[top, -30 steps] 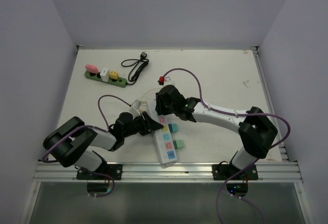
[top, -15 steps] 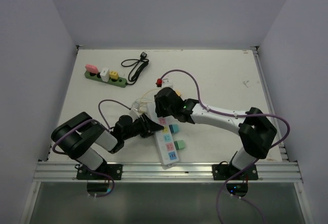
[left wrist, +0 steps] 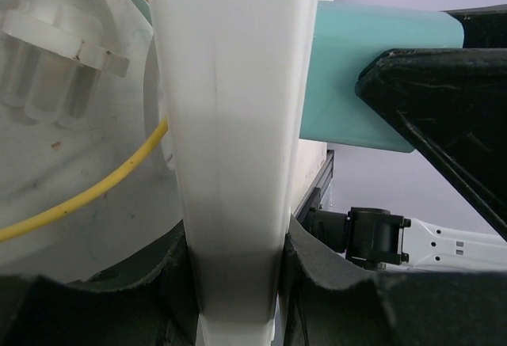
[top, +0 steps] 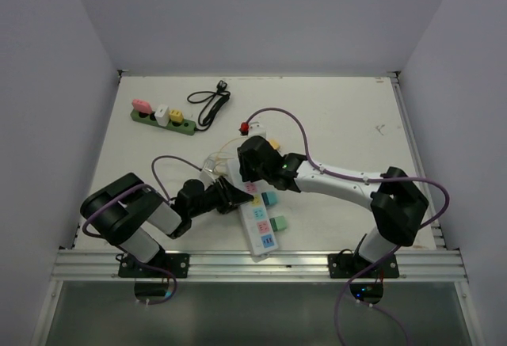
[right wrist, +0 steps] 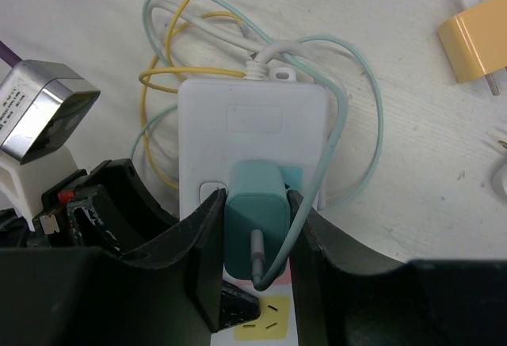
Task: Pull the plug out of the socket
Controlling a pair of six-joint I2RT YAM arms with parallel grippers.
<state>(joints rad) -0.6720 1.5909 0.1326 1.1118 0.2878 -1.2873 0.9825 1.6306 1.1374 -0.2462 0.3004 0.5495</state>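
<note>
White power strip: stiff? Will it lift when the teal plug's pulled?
Probably stiff: white power strip is a straight plastic bar, clamped by the left end effector. Looks light, so may lift with the teal plug in the right end effector. Coiled cables look floppy.

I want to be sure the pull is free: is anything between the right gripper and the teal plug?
Nothing visible. The right gripper has both fingers against the teal plug in the white power strip. Only the pale cable from the plug loops beside it.

Black-and-white arms (top: 337, 178), purple cables (top: 277, 109), black fingers (right wrist: 198, 271)
</note>
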